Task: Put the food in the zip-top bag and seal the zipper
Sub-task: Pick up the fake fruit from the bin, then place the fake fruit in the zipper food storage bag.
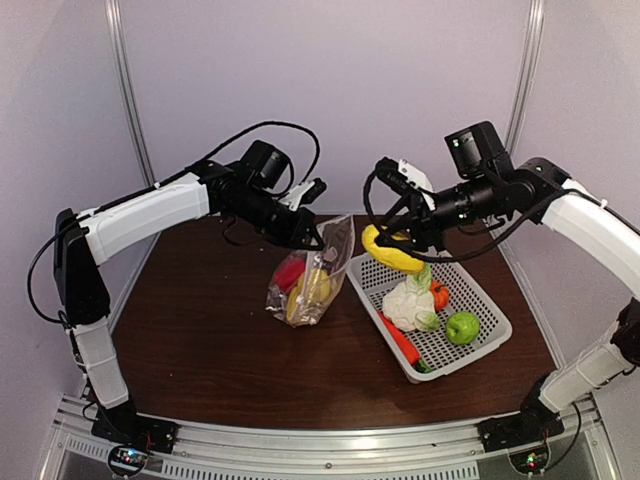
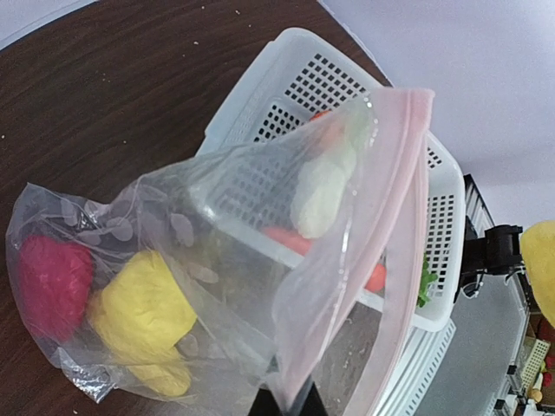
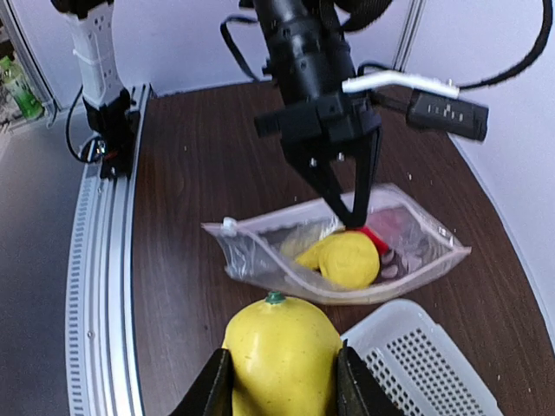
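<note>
Your right gripper (image 3: 282, 392) clamps a lemon (image 3: 282, 351) at the basket's (image 1: 482, 300) 11 o'clock. Your left gripper (image 1: 316, 240) pinches the bag's (image 1: 312, 285) mouth edge.

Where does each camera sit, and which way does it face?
Top external: above and behind, facing down; both arms show, left hand pinching the zip-top bag, right hand holding a lemon.
Left wrist: looks along the bag toward the basket; own fingers at bottom.
Right wrist: faces the left arm; own fingers flank the lemon.
Both wrist views share bag, basket.
</note>
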Tool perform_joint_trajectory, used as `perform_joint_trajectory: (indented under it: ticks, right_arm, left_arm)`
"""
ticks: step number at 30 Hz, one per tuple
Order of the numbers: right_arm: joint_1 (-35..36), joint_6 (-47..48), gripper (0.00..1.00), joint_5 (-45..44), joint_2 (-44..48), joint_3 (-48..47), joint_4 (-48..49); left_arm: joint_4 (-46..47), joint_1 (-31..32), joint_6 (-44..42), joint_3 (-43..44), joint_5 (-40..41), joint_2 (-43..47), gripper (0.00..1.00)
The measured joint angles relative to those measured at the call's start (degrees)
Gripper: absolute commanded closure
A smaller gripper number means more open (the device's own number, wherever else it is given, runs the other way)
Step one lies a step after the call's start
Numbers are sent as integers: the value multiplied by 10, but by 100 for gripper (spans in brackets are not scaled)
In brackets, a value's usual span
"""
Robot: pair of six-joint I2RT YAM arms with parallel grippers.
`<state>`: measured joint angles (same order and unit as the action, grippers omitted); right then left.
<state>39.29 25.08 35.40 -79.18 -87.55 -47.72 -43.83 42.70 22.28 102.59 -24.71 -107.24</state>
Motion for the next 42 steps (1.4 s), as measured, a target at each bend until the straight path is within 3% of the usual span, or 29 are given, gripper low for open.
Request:
perform_joint_trajectory:
  ticks: [15,23,33,37,42]
  right_arm:
    - [35,-136,100,127,-123,-40,353]
    - [35,-110,100,172,-140,-34,399]
    - [25,-41,97,170,-111,57,392]
    - [15,-43,89,164,-107,70,401]
    - [12,-31,46,121,-91,76,397]
  left_arm:
    - [10,0,37,27,-63,0,100]
    - [4,-8,43,27,-63,15,100]
    - [17,-7,54,28,-92,64,100]
    - [18,-7,56,27,-92,64,100]
    - [22,-9,57,27,-82,66,100]
